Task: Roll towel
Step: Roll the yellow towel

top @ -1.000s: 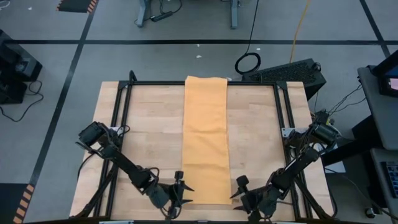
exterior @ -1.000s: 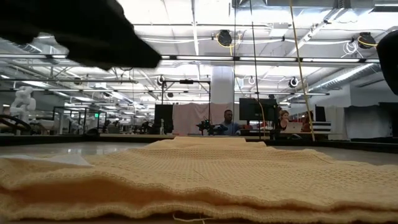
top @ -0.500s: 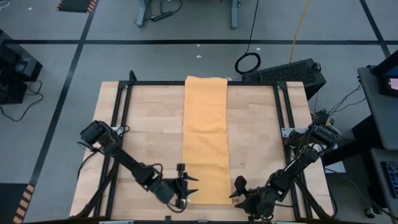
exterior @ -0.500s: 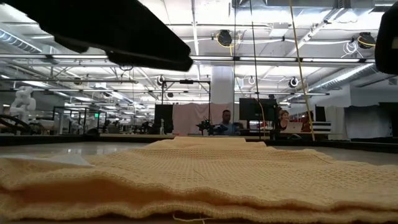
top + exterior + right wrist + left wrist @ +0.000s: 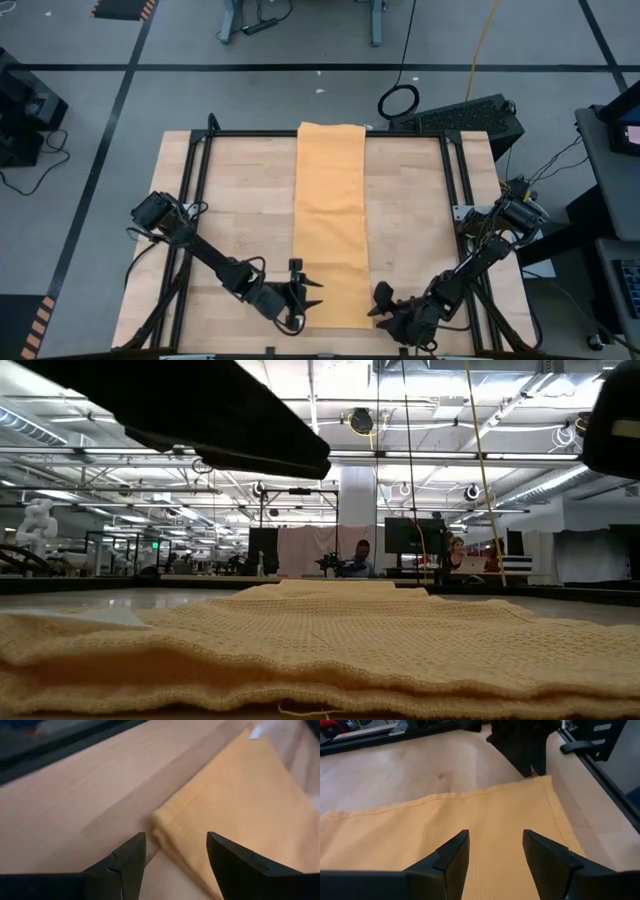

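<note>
Wooden table, one towel on it

We see a pale wooden table (image 5: pixel 240 200) edged by a black frame (image 5: pixel 198 200). The mustard-yellow towel (image 5: pixel 331 225), folded into a long strip, lies flat along its middle, reaching from the far edge to the near edge.

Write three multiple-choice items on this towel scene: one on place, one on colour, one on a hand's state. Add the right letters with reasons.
1. Where does the towel lie on the table?
A. down the middle, as a long strip
B. bunched in a far corner
C. hanging off the left side

2. What colour is the towel?
A. blue
B. mustard yellow
C. white

3. How does the left hand stand?
A. shut on the towel
B. open above the towel
C. shut on a cup

Key: 1 A, the high view shows a strip along the table's centre. 2 B, every view shows yellow cloth. 3 B, the left wrist view shows spread fingers with cloth between them, ungripped.
</note>
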`<action>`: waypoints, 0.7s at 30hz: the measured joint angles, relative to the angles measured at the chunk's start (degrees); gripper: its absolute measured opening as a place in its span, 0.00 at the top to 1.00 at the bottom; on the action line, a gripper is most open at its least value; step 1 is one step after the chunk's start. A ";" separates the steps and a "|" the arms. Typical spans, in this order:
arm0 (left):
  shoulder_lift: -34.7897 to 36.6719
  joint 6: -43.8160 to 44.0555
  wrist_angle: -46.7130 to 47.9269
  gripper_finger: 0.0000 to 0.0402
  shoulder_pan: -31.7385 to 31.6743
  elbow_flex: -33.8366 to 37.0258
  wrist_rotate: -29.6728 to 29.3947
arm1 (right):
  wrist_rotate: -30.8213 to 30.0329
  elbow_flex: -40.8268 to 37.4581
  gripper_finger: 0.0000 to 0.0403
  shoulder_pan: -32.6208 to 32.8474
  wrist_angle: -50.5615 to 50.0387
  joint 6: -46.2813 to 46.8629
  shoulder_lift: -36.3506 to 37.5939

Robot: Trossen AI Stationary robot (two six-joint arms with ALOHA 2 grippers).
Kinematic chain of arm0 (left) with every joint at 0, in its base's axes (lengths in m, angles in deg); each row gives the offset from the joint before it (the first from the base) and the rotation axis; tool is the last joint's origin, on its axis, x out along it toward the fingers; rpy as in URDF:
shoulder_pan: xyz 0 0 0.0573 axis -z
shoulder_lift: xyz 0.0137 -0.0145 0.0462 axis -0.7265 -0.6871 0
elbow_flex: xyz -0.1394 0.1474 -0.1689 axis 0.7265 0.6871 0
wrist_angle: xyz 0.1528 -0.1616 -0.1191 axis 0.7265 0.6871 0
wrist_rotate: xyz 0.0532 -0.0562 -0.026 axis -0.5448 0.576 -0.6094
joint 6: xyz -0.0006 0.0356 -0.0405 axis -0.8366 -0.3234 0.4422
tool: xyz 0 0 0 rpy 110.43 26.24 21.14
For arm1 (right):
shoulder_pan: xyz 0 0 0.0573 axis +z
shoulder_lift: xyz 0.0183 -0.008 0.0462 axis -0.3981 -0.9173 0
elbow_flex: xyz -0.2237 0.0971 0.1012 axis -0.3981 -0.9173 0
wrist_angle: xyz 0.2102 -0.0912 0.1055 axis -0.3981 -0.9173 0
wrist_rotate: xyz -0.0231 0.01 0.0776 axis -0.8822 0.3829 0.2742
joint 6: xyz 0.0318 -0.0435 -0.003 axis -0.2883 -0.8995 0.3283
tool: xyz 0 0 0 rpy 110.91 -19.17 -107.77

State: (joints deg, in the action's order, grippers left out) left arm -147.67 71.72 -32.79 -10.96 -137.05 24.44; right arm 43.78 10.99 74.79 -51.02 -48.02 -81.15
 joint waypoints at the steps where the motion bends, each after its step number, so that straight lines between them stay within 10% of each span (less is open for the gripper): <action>1: 0.02 0.00 -0.08 0.52 -0.06 0.00 0.00 | 0.58 0.00 0.50 0.00 -0.64 -0.75 0.00; 21: 0.00 0.11 0.31 0.52 -0.31 0.00 -0.02 | 6.55 0.02 0.50 -3.37 4.72 -11.77 -2.16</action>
State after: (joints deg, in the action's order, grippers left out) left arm -147.67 71.83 -32.48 -11.27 -137.05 24.42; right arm 50.33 11.02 71.42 -46.30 -59.79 -83.31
